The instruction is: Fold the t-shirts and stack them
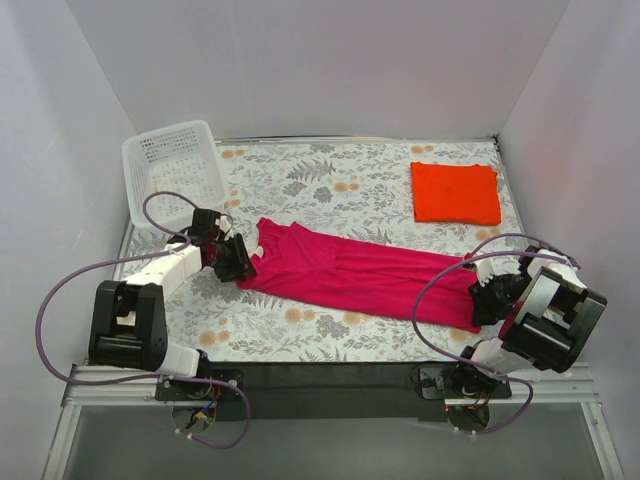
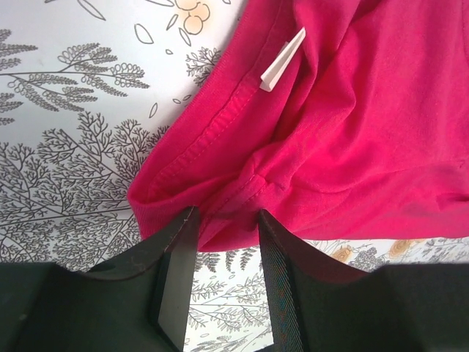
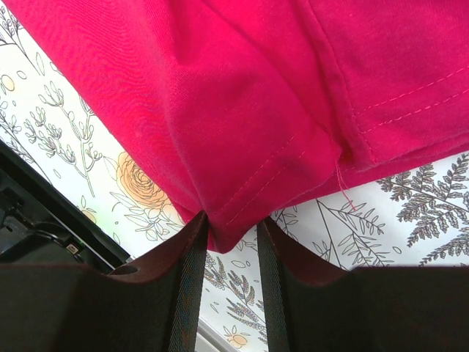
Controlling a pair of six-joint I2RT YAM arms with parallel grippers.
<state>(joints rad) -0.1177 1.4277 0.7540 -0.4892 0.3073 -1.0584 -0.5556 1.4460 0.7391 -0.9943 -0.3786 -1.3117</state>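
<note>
Robot lab booth — bare white walls [image 1: 320, 60]; metal rail [image 1: 555, 385] (floral tablecloth [image 1: 330, 190]).

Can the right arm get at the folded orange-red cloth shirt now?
Probably not yet. The folded orange-red cloth shirt lies on its side, nothing between, but the right claw is closing on the magenta-pink cloth shirt.

Floral-print table [image 1: 330, 180], magenta shirt [image 1: 360, 272] stretched across, orange shirt [image 1: 456, 193] folded far right, white basket [image 1: 172, 170] far left.

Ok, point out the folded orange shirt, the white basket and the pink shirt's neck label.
orange shirt [image 1: 456, 193], top external view, middle of the folded rectangle.
white basket [image 1: 165, 145], top external view, its far perforated wall.
neck label [image 2: 283, 59], left wrist view, middle of the white tag.
</note>
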